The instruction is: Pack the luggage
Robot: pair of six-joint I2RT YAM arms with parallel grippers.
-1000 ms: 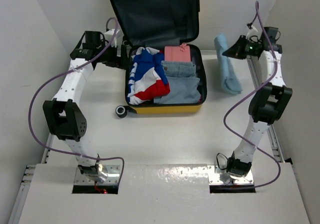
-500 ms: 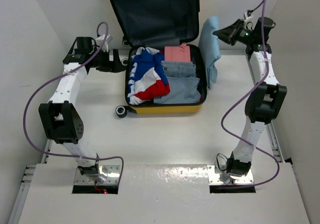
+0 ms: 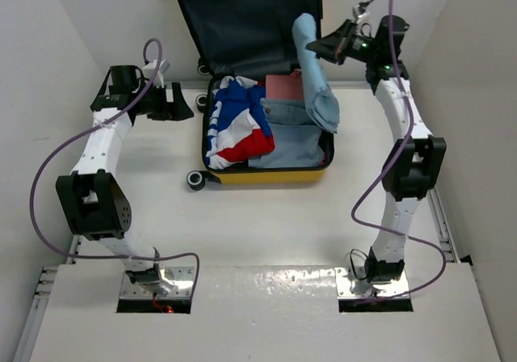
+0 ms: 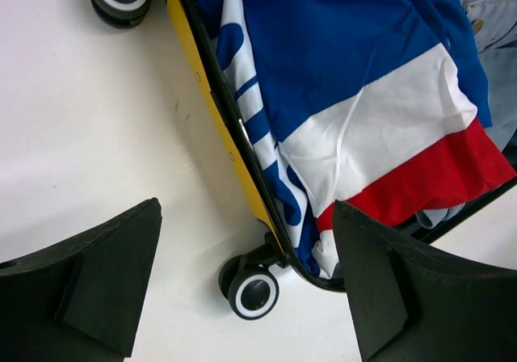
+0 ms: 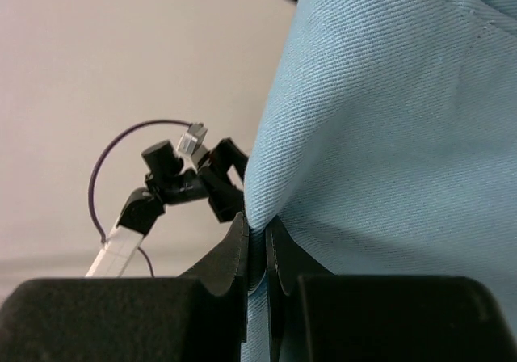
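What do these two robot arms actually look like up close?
White tubes with chunky black joints make up the left arm and right arm; each trails a looping purple cable. The left end effector and right end effector are black, two-fingered.

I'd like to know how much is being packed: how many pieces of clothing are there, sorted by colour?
Blue, white and red garment: 1
Pink folded piece: 1
Faded denim pieces: 2, as far as I can tell
Pale blue cloth, pinched in the right fingers: 1
Total: 5
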